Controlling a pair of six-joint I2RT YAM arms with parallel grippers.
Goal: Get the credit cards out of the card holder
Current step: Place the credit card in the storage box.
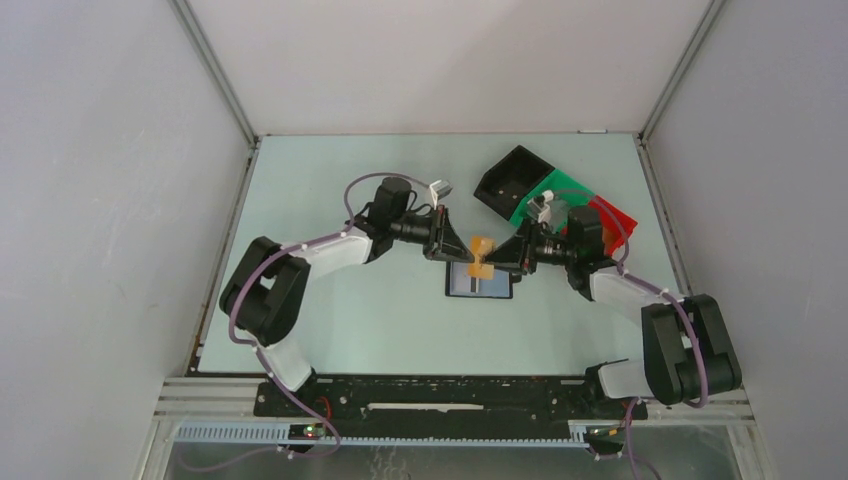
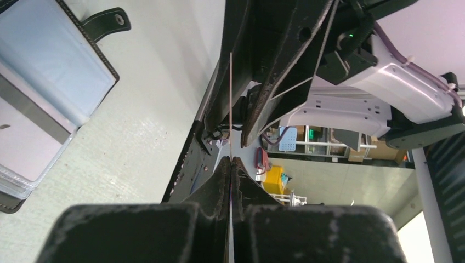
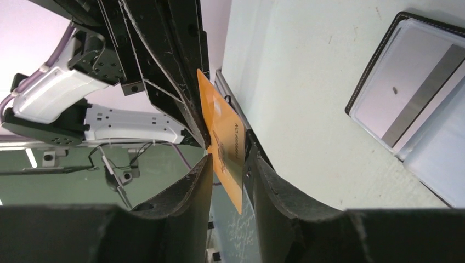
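The card holder lies open on the table, black with grey-blue pockets, its closure tab pointing right. A pale grey credit card with a dark stripe sits in one pocket. Above the holder, an orange card is held on edge, and my left gripper is shut on it; in the left wrist view it shows only as a thin line running out from the closed tips. My right gripper is open, one finger on each side of the orange card.
A larger black open bin stands at the back right, with a green bin and a red one beside it under the right arm. White enclosure walls surround the table.
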